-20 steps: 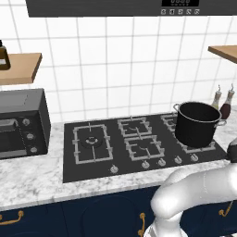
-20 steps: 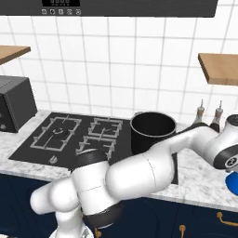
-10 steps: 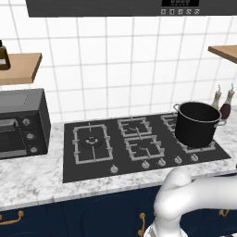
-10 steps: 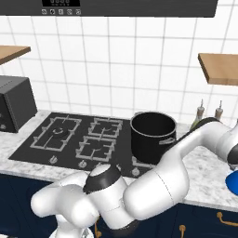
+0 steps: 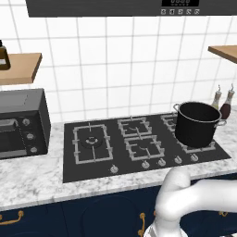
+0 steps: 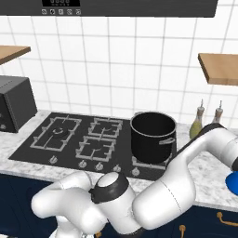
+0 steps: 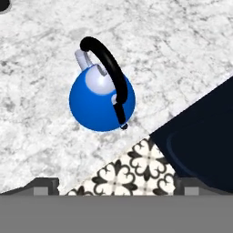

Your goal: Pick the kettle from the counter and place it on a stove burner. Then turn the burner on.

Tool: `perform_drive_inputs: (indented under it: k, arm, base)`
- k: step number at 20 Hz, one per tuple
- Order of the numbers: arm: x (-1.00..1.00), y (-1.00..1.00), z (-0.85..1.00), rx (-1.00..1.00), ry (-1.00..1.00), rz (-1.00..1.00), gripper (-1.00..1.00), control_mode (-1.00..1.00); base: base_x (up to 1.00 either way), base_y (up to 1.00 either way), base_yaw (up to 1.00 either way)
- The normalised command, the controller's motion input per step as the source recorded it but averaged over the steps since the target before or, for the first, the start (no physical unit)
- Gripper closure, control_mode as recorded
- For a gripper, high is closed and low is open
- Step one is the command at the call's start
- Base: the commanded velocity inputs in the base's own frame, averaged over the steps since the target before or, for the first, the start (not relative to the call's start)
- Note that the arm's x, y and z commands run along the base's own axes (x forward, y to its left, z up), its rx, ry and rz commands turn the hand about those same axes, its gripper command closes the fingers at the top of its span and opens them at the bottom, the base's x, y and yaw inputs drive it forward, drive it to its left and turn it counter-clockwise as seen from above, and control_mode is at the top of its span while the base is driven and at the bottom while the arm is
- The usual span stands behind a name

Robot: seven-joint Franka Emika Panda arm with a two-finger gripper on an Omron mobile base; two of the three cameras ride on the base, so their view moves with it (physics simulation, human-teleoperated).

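The small bright-blue kettle with its black arched handle stands upright on the marbled counter, close to the counter's front edge. My gripper hovers above it, open, with its two dark fingertips wide apart and nothing between them. In the right base view a sliver of the kettle shows at the far right edge, under my outstretched arm. The stove burner, the largest square grate, lies at the left of the black cooktop and shows in the right base view as the same stove burner.
A big black stockpot stands on the cooktop's right grate, between the kettle and the large burner. Burner knobs line the cooktop's front edge. A toaster oven sits at the left. Two bottles stand by the wall.
My arm has swung farther right and out over the counter's right end, so its wrist now reaches the right edge of the right base view. Kettle, pot and cooktop have not moved.
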Motion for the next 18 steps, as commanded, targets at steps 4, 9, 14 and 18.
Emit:
perform_drive_inputs:
  k: [4,9,14,18]
  arm:
    - [0.21,-0.01,-0.37,0.00,0.00,0.06,-1.00,-1.00]
    - [0.23,-0.18,-0.12,0.00,-0.05,0.08,-1.00,-1.00]
    - [0.17,-0.33,-0.12,0.00,-0.01,0.09,-1.00,-1.00]
    - [0.21,-0.16,-0.03,0.00,0.00,0.07,-1.00,-1.00]
  base:
    - [0.00,0.00,0.00]
    - [0.00,0.00,0.00]
    - [0.00,0.00,0.00]
    - [0.00,0.00,0.00]
